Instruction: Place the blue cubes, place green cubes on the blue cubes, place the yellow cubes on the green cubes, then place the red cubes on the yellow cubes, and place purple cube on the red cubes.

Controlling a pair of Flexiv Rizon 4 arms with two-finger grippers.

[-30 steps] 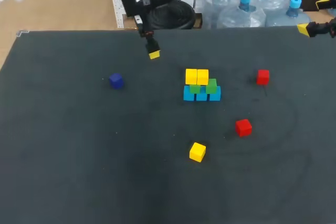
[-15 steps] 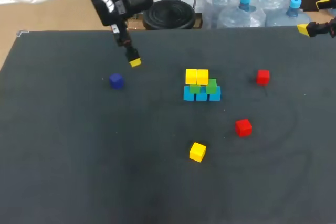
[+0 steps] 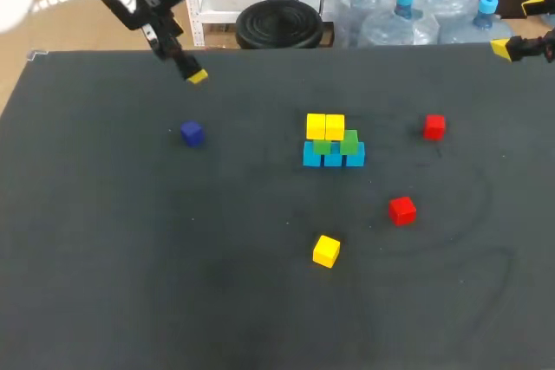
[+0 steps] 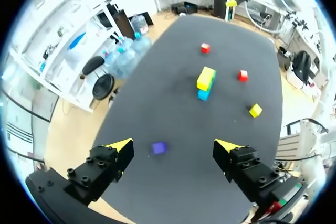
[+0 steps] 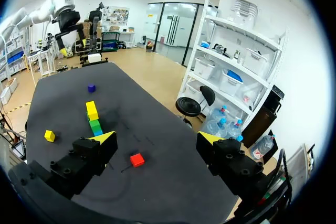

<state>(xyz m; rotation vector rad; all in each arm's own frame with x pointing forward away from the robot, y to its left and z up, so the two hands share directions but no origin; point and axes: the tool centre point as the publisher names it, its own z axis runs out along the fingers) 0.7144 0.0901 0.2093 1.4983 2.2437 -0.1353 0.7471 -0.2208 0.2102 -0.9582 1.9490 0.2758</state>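
Observation:
A row of blue cubes [image 3: 334, 158] at mid-table carries two green cubes [image 3: 349, 141] and two yellow cubes [image 3: 325, 126]. A loose yellow cube [image 3: 326, 250] lies nearer the front. One red cube [image 3: 401, 210] sits right of it, another red cube [image 3: 434, 126] further back. The purple cube [image 3: 192, 133] lies alone at the left. My left gripper [image 3: 194, 74] hangs open, high above the far left of the table. From there the purple cube [image 4: 159, 147] shows far below, between its fingers. My right gripper [image 5: 157, 139] stands open and empty at the far right edge, with a red cube [image 5: 137, 159] ahead of it.
The dark table [image 3: 130, 257] holds only the cubes. Wide bare stretches lie along the front and the left side. From the right wrist view the stack [image 5: 93, 116] and my left arm [image 5: 63, 3] are seen across the table.
My left arm has swung left and back, away from the stack toward the far left corner, with its gripper open and empty. The cubes and right arm have not moved.

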